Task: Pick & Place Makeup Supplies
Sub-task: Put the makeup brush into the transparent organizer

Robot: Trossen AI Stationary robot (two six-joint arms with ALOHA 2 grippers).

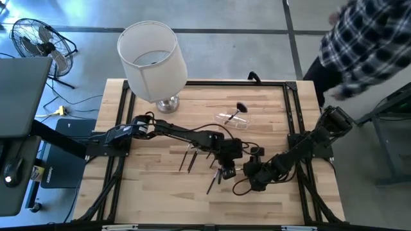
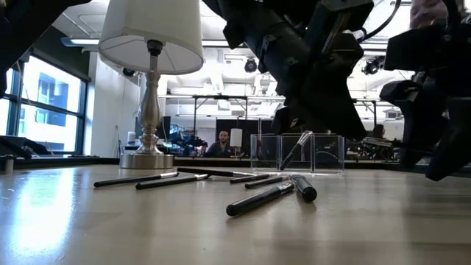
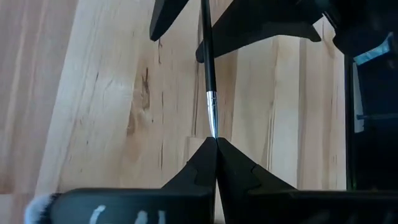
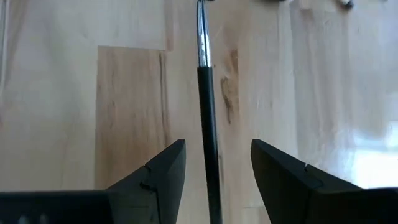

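Several thin dark makeup brushes and pencils (image 1: 190, 158) (image 2: 261, 199) lie flat on the wooden table near its middle. My left gripper (image 3: 216, 140) (image 1: 226, 168) is shut on one thin black brush (image 3: 208, 62) with a silver ferrule. That brush's handle (image 4: 209, 124) runs between the fingers of my right gripper (image 4: 217, 155) (image 1: 253, 173), which is open and stands on either side of the handle without touching it. A fluffy-headed brush (image 1: 241, 108) rests in a small clear plastic holder (image 1: 232, 119) (image 2: 298, 153) farther back. My left gripper pinches the brush at the tip just past its silver ferrule (image 3: 213, 127), between the free ends of its two fingers. The brush sticks straight out ahead of the fingers, in line with them. Its black handle reaches toward my right gripper.
A lamp with a white shade (image 1: 152, 54) (image 2: 151, 88) stands at the far left of the table. A person in a plaid shirt (image 1: 366, 45) stands beyond the far right corner. Bare wood (image 1: 160, 192) lies toward the near edge.
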